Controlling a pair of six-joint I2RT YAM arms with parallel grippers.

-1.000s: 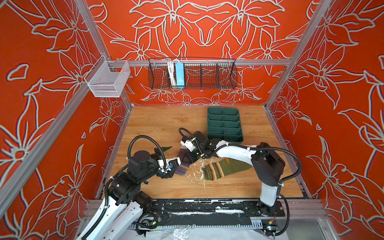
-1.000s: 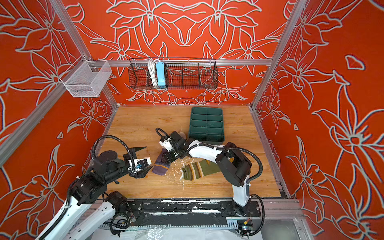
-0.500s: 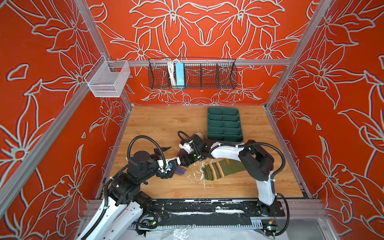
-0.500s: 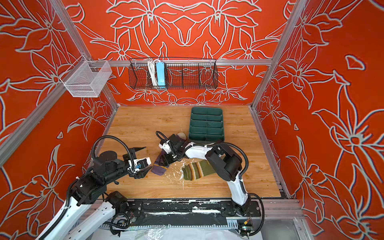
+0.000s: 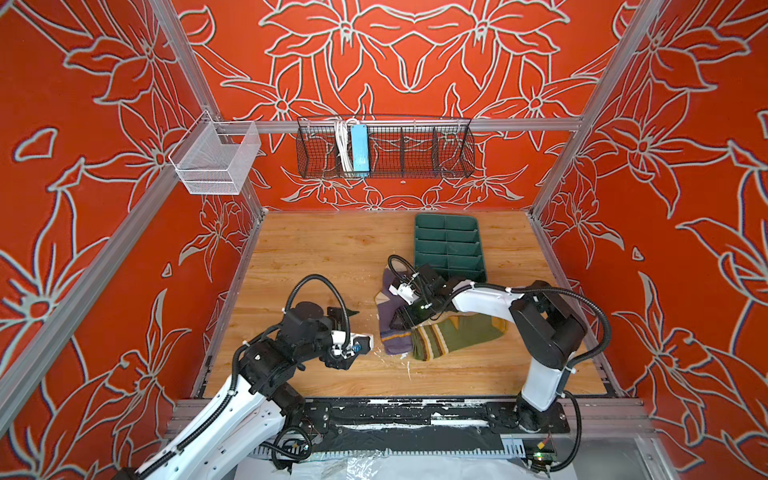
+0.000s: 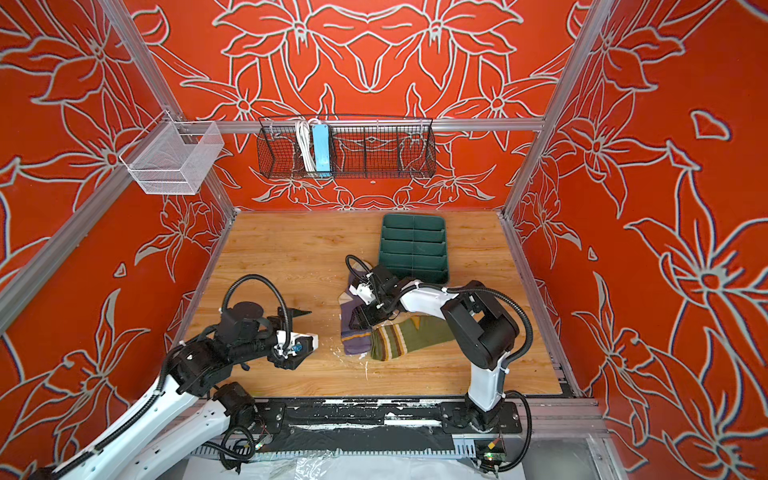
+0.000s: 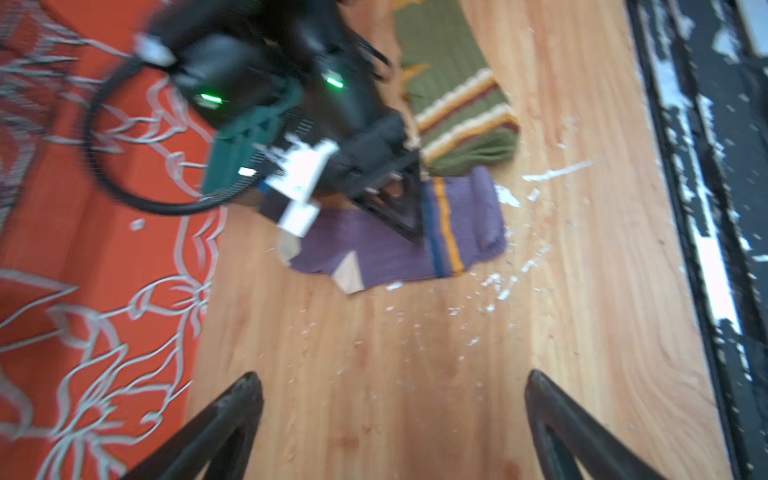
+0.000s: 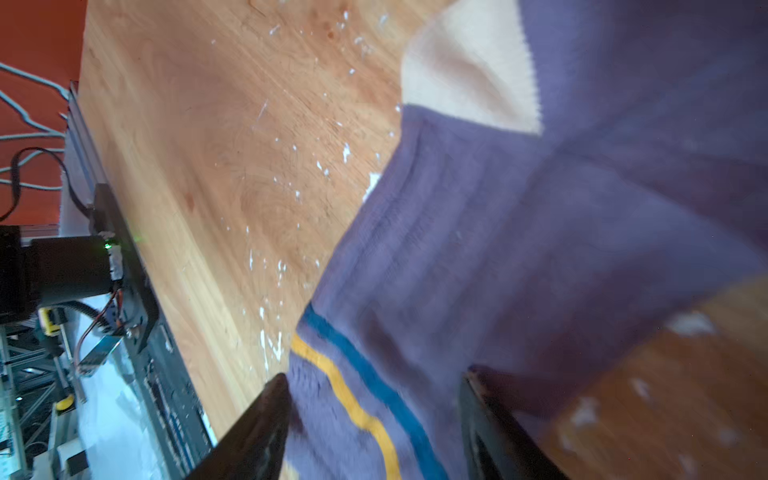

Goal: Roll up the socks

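The purple sock lies stretched out on the wooden floor, its striped cuff toward the front. Beside it, touching, lies the olive green sock. My right gripper is low over the purple sock, jaws apart, with the flat cuff fabric between the fingers. My left gripper stands wide open over bare wood, just left of the purple sock, holding nothing. The left wrist view also shows the olive sock.
A dark green divided tray sits just behind the right gripper. On the back wall hangs a black wire basket, and on the left wall a white mesh basket. White flecks litter the wood round the socks.
The right gripper has moved to the right and its jaws have widened. The purple sock, stretched out before too, now lies with its cuff further right. The left arm has moved a little to the right and toward the front.
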